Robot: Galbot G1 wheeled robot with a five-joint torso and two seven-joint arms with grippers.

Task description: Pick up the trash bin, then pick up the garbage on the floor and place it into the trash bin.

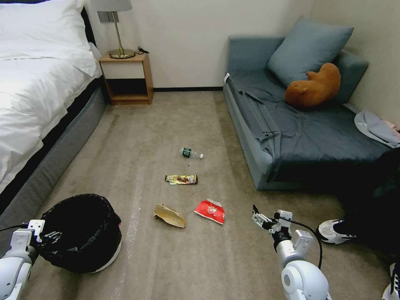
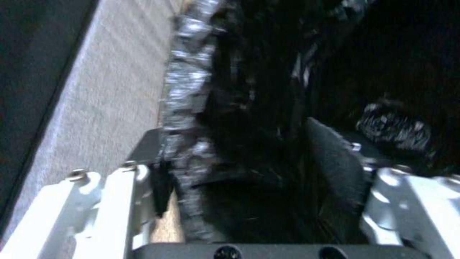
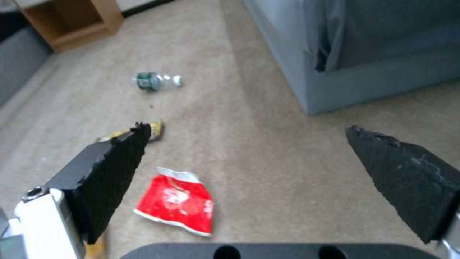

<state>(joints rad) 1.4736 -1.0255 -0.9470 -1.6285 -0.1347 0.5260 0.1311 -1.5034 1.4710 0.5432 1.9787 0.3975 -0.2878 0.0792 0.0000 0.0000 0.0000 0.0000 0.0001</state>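
The trash bin [image 1: 79, 233], lined with a crinkly black bag, sits on the carpet at the lower left, its whitish base rim showing. My left gripper [image 1: 45, 238] is closing on its near rim; in the left wrist view one finger [image 2: 330, 169] is inside the bin [image 2: 192, 90] and the other outside. The garbage lies mid-floor: a small bottle [image 1: 191, 153], a gold-brown wrapper [image 1: 181, 179], a crumpled brown paper bag [image 1: 169, 215] and a red-and-white snack bag [image 1: 210, 211]. My right gripper [image 1: 260, 216] hangs open above the carpet, just right of the snack bag [image 3: 177, 205].
A bed [image 1: 37, 96] runs along the left and a nightstand [image 1: 127, 77] with a lamp stands at the back wall. A grey-blue sofa [image 1: 291, 133] with a cushion and a brown plush fills the right. A person's shoe [image 1: 333, 231] rests near my right arm.
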